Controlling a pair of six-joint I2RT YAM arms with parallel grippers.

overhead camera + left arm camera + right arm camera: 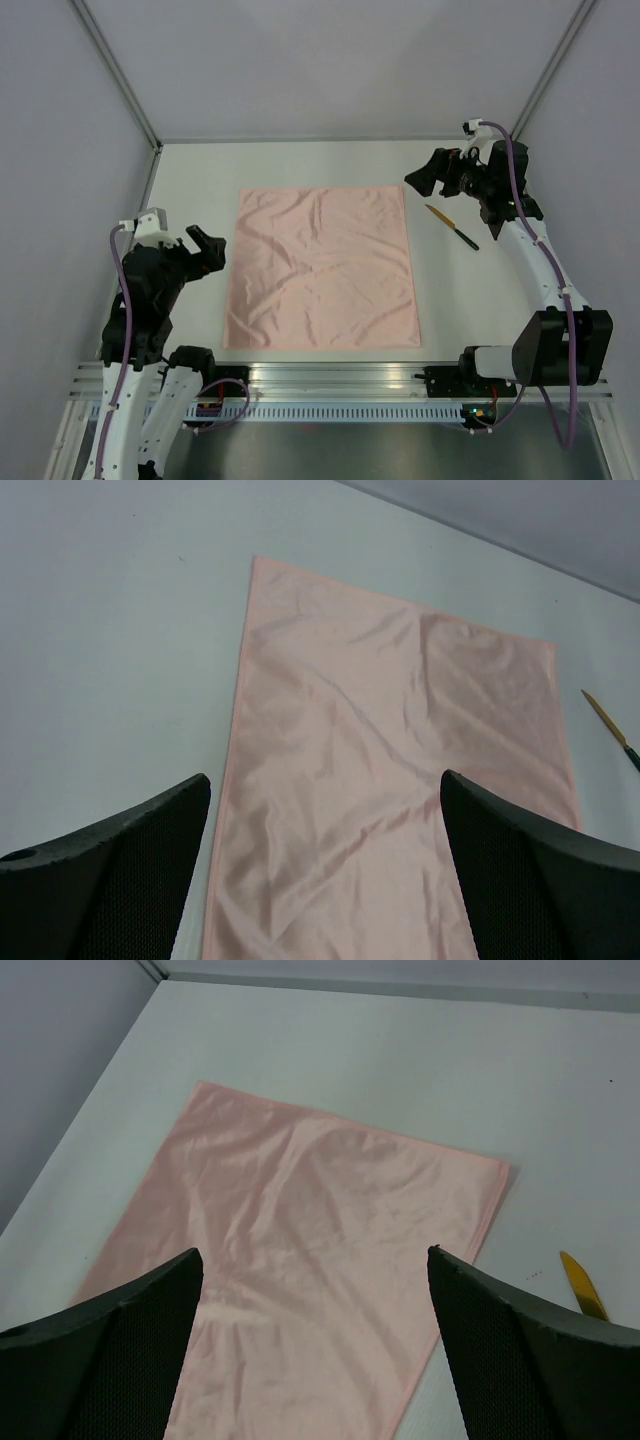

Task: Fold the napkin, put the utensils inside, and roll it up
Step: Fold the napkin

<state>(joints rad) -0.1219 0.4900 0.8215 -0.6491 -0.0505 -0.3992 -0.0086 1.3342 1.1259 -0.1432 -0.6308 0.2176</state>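
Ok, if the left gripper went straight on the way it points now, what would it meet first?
Probably the far side of the table or the wall, past the pink napkin: the open left gripper points out nearly level with nothing between, though depth is unclear.

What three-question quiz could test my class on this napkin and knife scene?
1. True or false: the napkin lies unfolded, flat on the table.
2. The knife lies: A) on the napkin; B) on the table, right of the napkin, apart from it; C) under the napkin.
3. Fill in: the left gripper and right gripper are both ____.
Key: 1 true; 2 B; 3 open.
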